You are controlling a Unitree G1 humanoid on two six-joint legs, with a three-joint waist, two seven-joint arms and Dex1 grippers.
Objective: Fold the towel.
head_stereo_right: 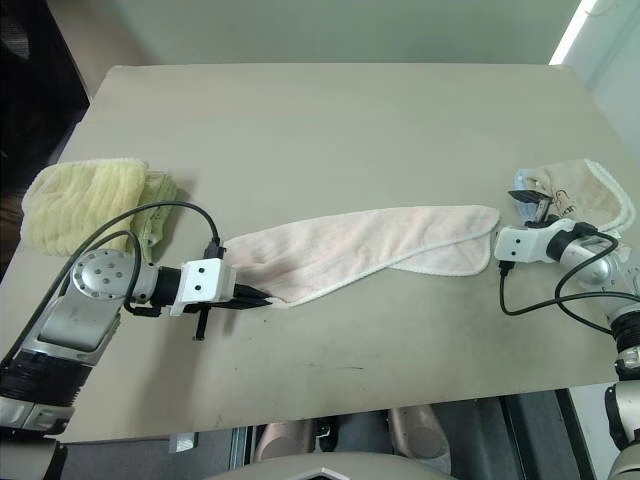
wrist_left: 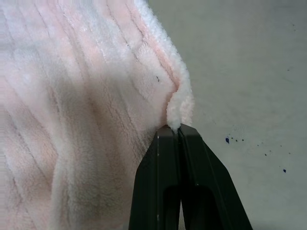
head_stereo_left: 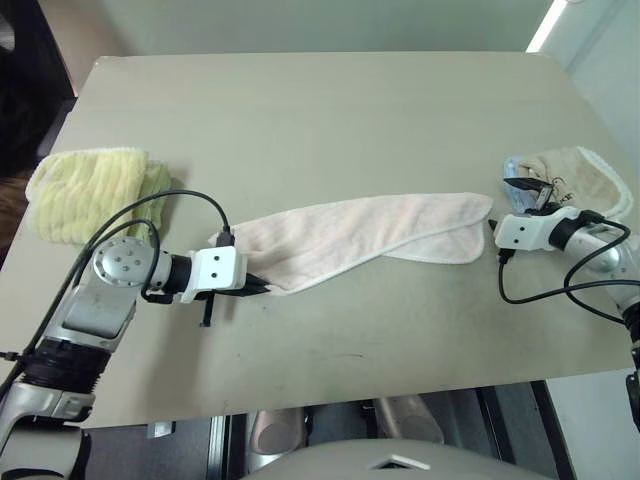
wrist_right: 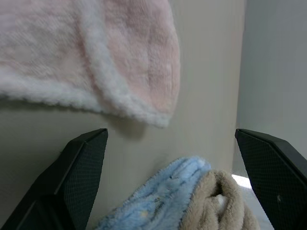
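A pale pink towel (head_stereo_left: 365, 235) lies lengthwise across the table (head_stereo_left: 330, 100), its left end pinched in the closed left gripper (head_stereo_left: 262, 287), its free right end just beside and nearest the wide-open, empty right gripper (wrist_right: 170, 182).

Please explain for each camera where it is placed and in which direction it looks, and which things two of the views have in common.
Left eye and right eye views: on the head, looking forward and down at the table; both arms show, the left gripper shut on the towel.
Left wrist view: along the shut fingers pinching the towel's edge.
Right wrist view: between the open right gripper fingers, toward the towel's other end, the light blue cloth and the beige towel.
Shared: both wrist views show the towel.
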